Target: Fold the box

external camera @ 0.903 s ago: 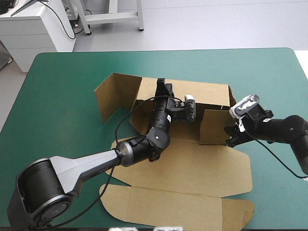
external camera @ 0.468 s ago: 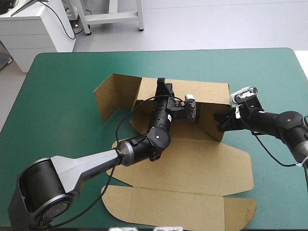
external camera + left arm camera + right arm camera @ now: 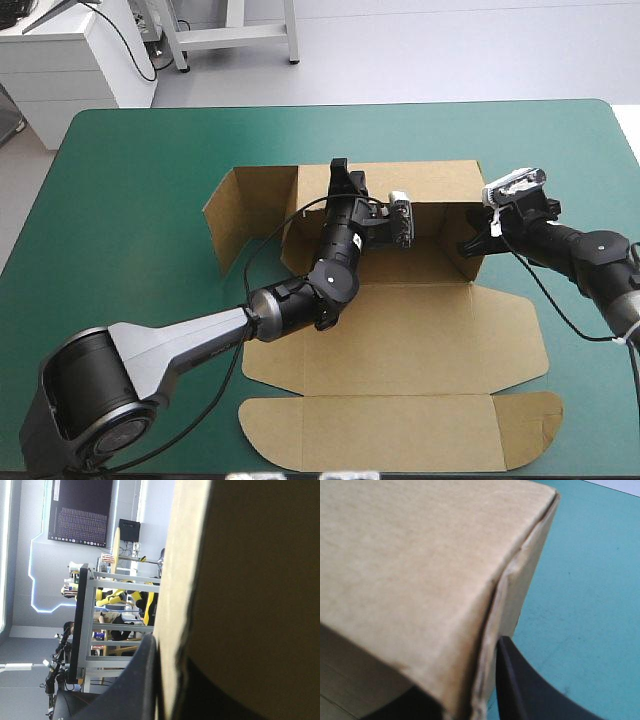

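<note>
The desk [image 3: 130,180] with its teal-green cover took up most of my overhead feed, and the brown box [image 3: 400,340] sat roughly mid-desk, a bit toward the right edge. It was half built. The far wall [image 3: 430,180] stood upright, a side flap [image 3: 235,215] stood angled out toward the desk's left edge, and the right wall [image 3: 468,262] was up too. The base panel and the lid [image 3: 400,430] lay flat, running to the desk's near edge.

The left gripper [image 3: 345,180] reached across the base and was up at the near edge of the raised top panel. On my left wrist feed I could see one black finger [image 3: 142,680] tight against one face of the board's edge [image 3: 175,605] and a dark shape on the other face, so it was pinching that panel.

The right gripper [image 3: 470,245] was at the box's far right corner. On its own feed one black finger [image 3: 520,690] lay against the outside of the corner [image 3: 420,555], with something dark just inside, so I read it as pinching the right wall.
</note>
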You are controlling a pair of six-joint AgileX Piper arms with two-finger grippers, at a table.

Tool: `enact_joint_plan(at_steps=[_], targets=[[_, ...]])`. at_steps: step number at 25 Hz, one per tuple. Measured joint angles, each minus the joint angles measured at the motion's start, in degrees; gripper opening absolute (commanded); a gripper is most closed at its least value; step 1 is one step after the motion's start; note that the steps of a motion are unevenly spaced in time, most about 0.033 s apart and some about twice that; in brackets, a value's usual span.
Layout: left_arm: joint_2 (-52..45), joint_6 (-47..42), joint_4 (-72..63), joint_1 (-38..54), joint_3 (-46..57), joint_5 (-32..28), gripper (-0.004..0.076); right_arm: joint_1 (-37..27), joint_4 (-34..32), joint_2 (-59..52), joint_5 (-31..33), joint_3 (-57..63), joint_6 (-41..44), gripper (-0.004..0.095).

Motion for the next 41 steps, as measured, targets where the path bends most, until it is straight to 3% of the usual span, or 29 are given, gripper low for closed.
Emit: enact_joint_plan(at_steps=[2,9,14,21,23,27,28,36,41], targets=[[0.05,0.00,-0.23,0.00,-0.20,-0.11,-0.0008,0.14,0.00,0.00,-0.13,0.00,-0.18,-0.0015],[-0.06,0.00,-3.04,0.05,-0.26,1.60,-0.0008,6.81,-0.57,0.32,-6.89,0.00,0.98,0.0003],[-0.06,0.06,-4.07,0.30,-0.26,4.12,-0.0008,12.69,-4.54,0.45,-15.02,0.00,7.58,0.0003],[-0.06,0.17,-4.07,0.43,-0.26,4.23,0.0001,13.35,-5.56,0.45,-16.07,0.00,11.27,0.0003],[-0.06,0.17,-4.07,0.43,-0.26,4.23,0.0065,13.35,-5.99,0.45,-16.02,0.00,11.78,0.0003],[0.04,0.71,-3.83,0.28,-0.26,1.87,0.0372,13.95,-8.73,0.45,-13.94,0.00,14.72,0.0003],[0.22,1.06,-2.84,0.05,-0.26,0.94,0.0403,14.06,-9.79,0.45,-13.84,-0.11,16.58,0.0003],[0.22,1.29,-1.46,-0.43,-0.26,0.70,0.0357,14.51,-18.17,0.39,-14.72,-0.28,26.23,0.0003],[0.40,1.29,-1.52,-4.12,-0.26,5.95,0.0302,14.51,-19.11,0.34,-14.92,-0.77,27.78,0.0002]])
